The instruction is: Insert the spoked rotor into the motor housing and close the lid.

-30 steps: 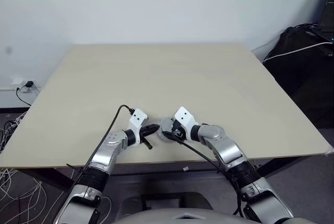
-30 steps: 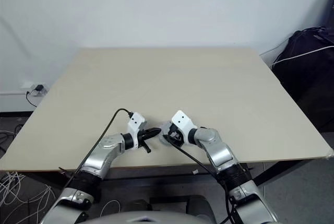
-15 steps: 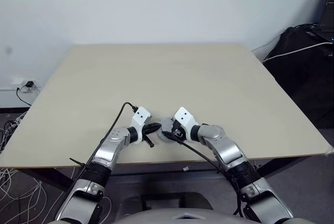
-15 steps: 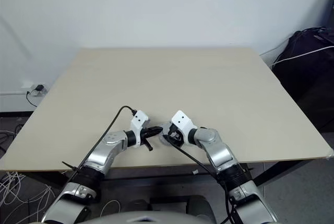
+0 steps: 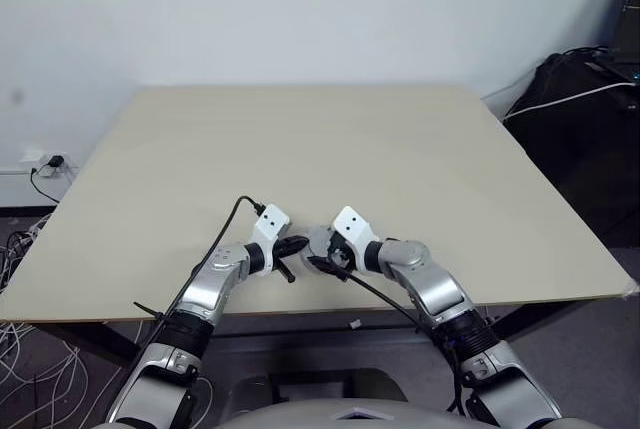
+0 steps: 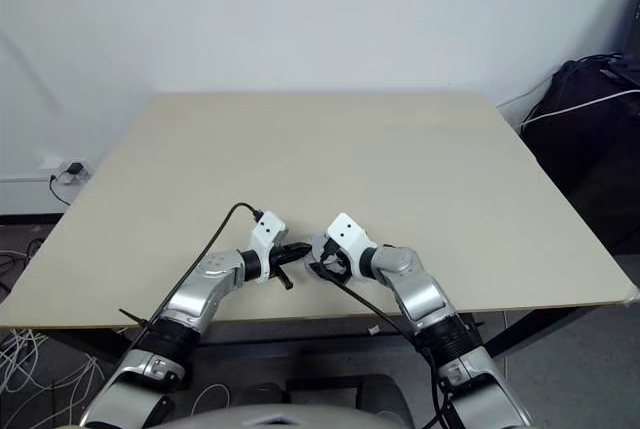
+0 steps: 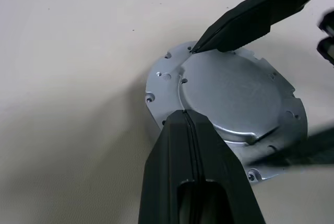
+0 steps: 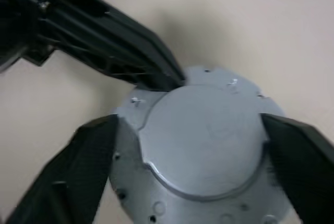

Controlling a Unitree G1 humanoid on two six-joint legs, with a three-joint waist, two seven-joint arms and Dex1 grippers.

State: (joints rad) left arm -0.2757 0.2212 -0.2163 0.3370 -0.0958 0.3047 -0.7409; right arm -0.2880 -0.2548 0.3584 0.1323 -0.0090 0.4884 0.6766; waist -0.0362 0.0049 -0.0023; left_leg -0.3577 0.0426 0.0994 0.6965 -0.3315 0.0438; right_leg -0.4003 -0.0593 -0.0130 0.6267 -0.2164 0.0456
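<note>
between the right gripper's (image 8: pixel 188 145) spread black fingers (image 8: pixel 78 161) lies the lid (image 8: pixel 203 140), flat on the table (image 5: pixel 350 139) near its front edge, smooth domed back up, probably seated over the motor housing. each finger stands beside the rim, one on either side; whether they touch it is unclear. the left gripper (image 7: pixel 183 114), fingers pressed together into one point, rests its tip on the lid's flange, likely to pin it while the right lets go.

Our left hand (image 7: pixel 189 130) is pressed shut, its tip at the lid's (image 7: pixel 235 98) near rim. Our right hand (image 8: pixel 193 145) straddles that lid, fingers (image 8: pixel 86 161) spread wide at its sides.
</note>
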